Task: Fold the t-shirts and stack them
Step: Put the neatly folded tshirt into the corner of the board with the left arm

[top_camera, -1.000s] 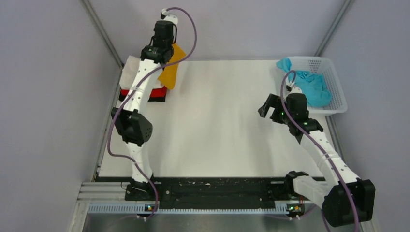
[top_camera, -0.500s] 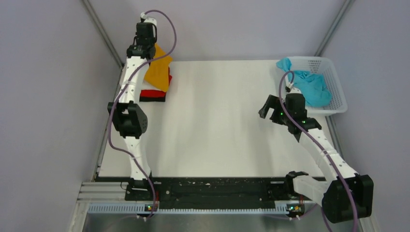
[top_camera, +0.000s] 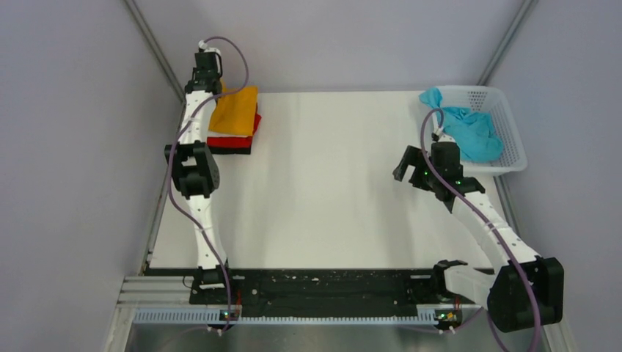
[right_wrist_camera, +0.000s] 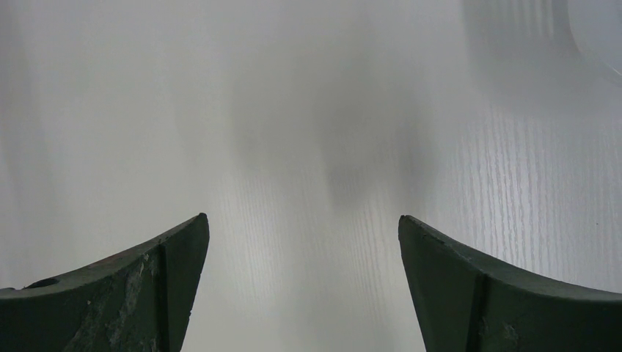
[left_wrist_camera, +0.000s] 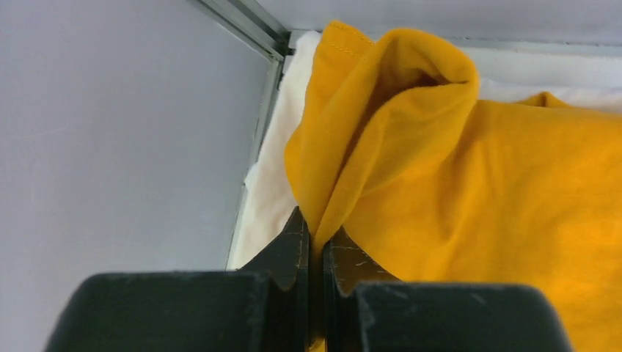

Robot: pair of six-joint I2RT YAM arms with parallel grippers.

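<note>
Between the tips of my left gripper [left_wrist_camera: 312, 233], pinched tight, sits a fold of the orange-yellow t-shirt [left_wrist_camera: 477, 191]. The rest of it spreads ahead and to the right of my grip, lying on top of the stack. From above, the edges of the red t-shirt [top_camera: 231, 141] and the black t-shirt [top_camera: 233, 150] show beneath it. Just left of my fingers there is pale cloth [left_wrist_camera: 273, 183], perhaps the white t-shirt, though I cannot be sure. The edge I hold rises in a rounded hump just beyond my fingertips, so I judge the placing is not finished. To do it well I should lower that edge until it lies flat and lines up with the layers below. Only then should I let go, drawing straight back and up so nothing drags out of square. My right gripper [right_wrist_camera: 302, 220] is spread wide over bare table [top_camera: 330, 183], holding nothing. The teal t-shirt [top_camera: 473, 133] lies crumpled in the white perforated basket [top_camera: 516, 158] close beside that hand, likely the next to fold.
</note>
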